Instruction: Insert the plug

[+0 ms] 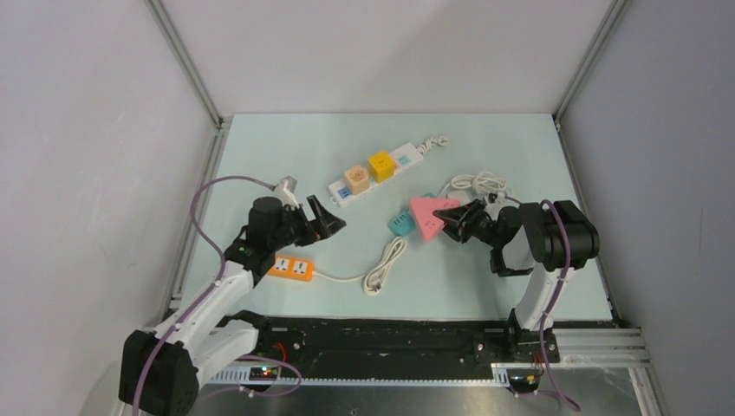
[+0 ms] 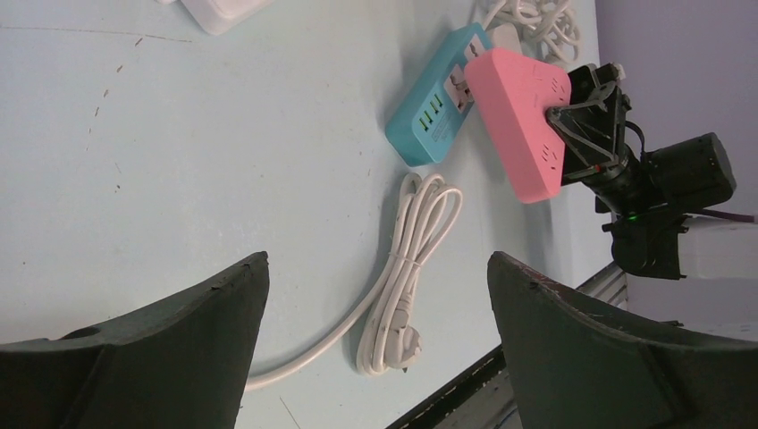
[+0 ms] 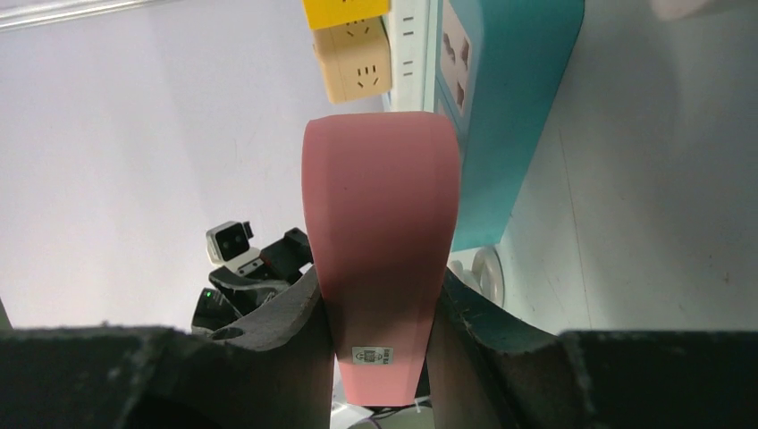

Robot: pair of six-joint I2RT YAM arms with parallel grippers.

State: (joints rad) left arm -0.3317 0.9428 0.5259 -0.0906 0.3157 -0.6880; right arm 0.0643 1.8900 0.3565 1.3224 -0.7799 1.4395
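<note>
- Two pincers are mine: my left gripper (image 1: 326,217) hangs above the table (image 1: 485,286) with its fingers spread wide, nothing between them.
- My right gripper (image 1: 452,218) is clamped on the pink power strip (image 1: 425,217), whose edge lies against the teal power strip (image 1: 400,224).
- White plug (image 2: 400,345) lies flat at the end of its coiled cord (image 2: 420,223), between my pincers, apart from both.
- That cord runs to the orange power strip (image 1: 291,268) beside my left arm.

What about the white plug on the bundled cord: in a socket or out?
Out. The white plug lies loose on the table, by its bundled cord, in no socket.
</note>
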